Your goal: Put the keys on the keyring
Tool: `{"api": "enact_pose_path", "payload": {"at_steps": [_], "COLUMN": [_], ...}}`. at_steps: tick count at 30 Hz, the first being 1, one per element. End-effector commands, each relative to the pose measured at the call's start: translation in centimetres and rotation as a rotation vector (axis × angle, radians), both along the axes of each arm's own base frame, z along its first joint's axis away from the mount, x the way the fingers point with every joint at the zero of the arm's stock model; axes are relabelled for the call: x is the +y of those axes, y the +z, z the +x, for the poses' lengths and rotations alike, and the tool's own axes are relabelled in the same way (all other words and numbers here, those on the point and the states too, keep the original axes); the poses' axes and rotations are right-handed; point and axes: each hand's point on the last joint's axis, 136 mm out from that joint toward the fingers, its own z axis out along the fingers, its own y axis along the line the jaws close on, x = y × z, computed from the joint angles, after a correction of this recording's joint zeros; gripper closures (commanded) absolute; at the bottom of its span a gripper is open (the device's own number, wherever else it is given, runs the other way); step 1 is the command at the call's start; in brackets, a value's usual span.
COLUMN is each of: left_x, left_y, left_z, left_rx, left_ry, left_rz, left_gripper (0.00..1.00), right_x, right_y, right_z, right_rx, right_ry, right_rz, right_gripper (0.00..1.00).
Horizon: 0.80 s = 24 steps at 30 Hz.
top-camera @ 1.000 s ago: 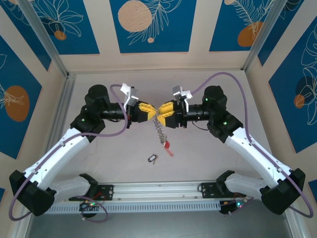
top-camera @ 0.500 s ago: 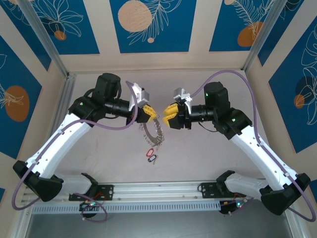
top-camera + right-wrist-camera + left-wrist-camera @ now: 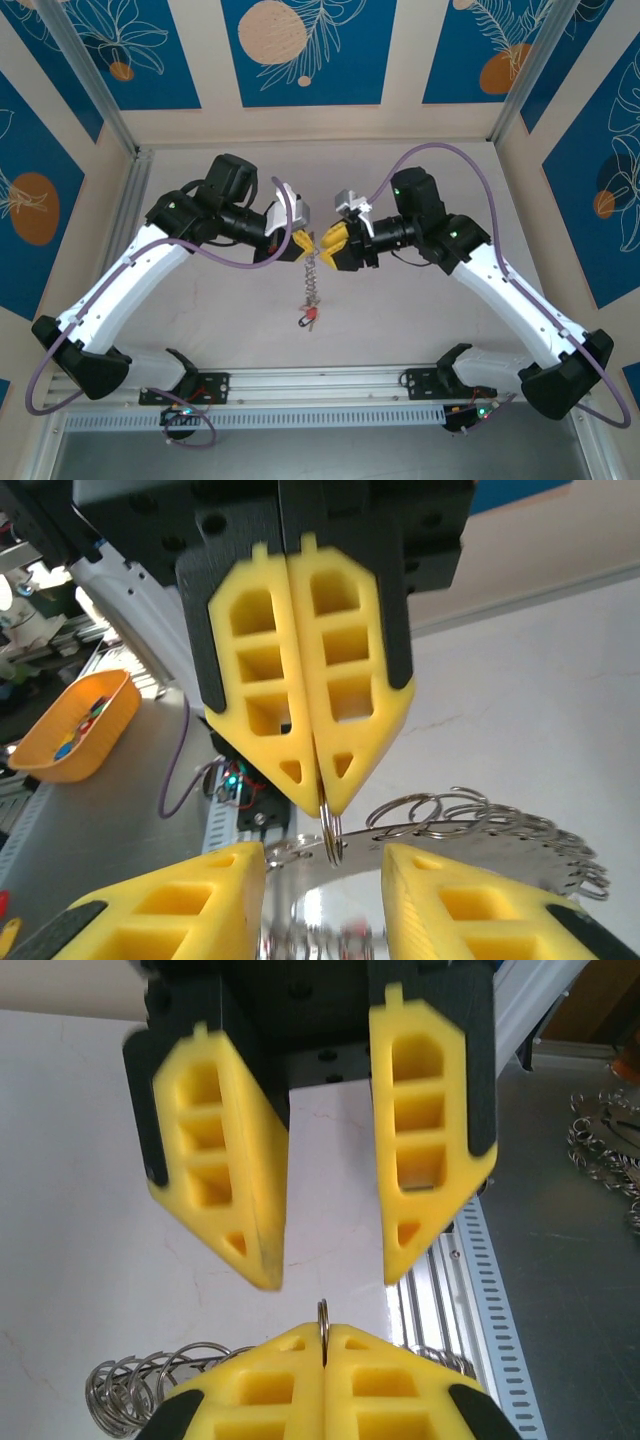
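Left claw (image 3: 322, 802) is clamped fully shut for me, yellow fingers pressed flat together, with a thin metal ring (image 3: 331, 832) pinched edge-on right at the tips. That ring looks like the top loop of a metal band edged with rings. From overhead the whole silvery bunch dangles from the pinch toward 6 o'clock, and the little red piece (image 3: 303, 320) sits at the low end, down by the table (image 3: 420, 320). Can't tell if it's actually resting on it

Right claw (image 3: 332, 1278) sits at 3 o'clock of the left one, nearly nose to nose. It's spread wide with nothing in it, and on its own cam the ring stands just beyond the fingertips, lined up with the gap

So I'd call this the handover/regrip step: one side holds the ring steady and the other lines up to take a second bite. Next I'd creep the right claw forward until the ring sits between its pads, then close gently. The ring is thin and edge-on, so any sideways drift could mean the pads meet on air or knock the bunch swinging
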Motion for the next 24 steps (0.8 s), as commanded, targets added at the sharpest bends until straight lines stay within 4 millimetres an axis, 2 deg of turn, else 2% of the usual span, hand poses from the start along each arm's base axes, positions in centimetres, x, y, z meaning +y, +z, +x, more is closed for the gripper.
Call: {"api": "enact_pose_path", "payload": {"at_steps": [1,15,24], "left_x": [-0.2,-0.2,-0.3], "left_y": [1.3,2.0,2.2], "left_z": [-0.7,-1.6,-1.8], "left_rx": [-0.042,-0.025,-0.024], "left_ry": [-0.040,-0.075,-0.092], "left_rz": [-0.025,-0.047,-0.061], "left_gripper": [1.00,1.00,1.00], "right_x": [0.2,1.0,1.2], "right_y": [0.5,1.0,0.8], "right_z": [-1.6,-0.8,-0.2], "right_rx": [0.010,-0.021,-0.038], "right_ry": [0.073,0.076,0.054], "right_rz": [0.005,0.031,0.034], "right_gripper": [0.65,0.71,0.71]}}
